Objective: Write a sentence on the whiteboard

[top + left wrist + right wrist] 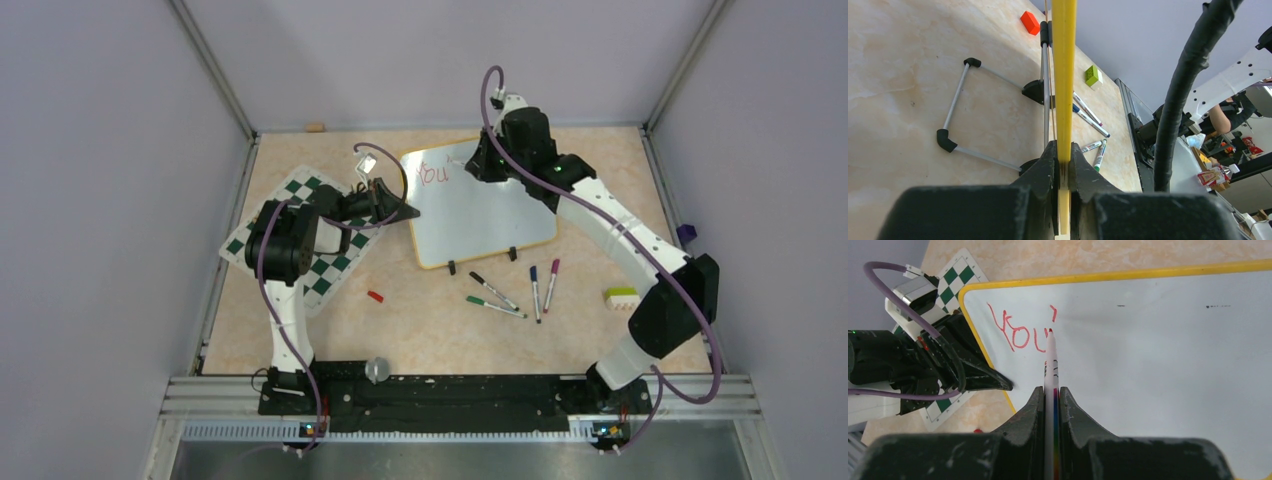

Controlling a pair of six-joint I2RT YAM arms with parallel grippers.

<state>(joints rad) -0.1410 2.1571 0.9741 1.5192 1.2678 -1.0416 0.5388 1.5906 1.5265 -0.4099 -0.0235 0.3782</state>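
Observation:
The whiteboard [490, 210], white with a yellow frame, lies propped on the table at the back centre. Red letters "You'" [1020, 335] stand in its top left corner. My left gripper [405, 212] is shut on the whiteboard's left edge; in the left wrist view the yellow frame [1064, 75] runs up from between the clamped jaws [1064, 160]. My right gripper [1051, 395] is shut on a white marker [1051, 360], whose red tip touches the board just right of the letters. In the top view that gripper [478, 165] hovers over the board's upper part.
A green-and-white chess mat [305, 240] lies under the left arm. Several markers [510, 292] lie in front of the board, with a red cap [376, 296] to their left and a green-white block [621, 298] to their right. The board's wire stand [955, 107] rests on the table.

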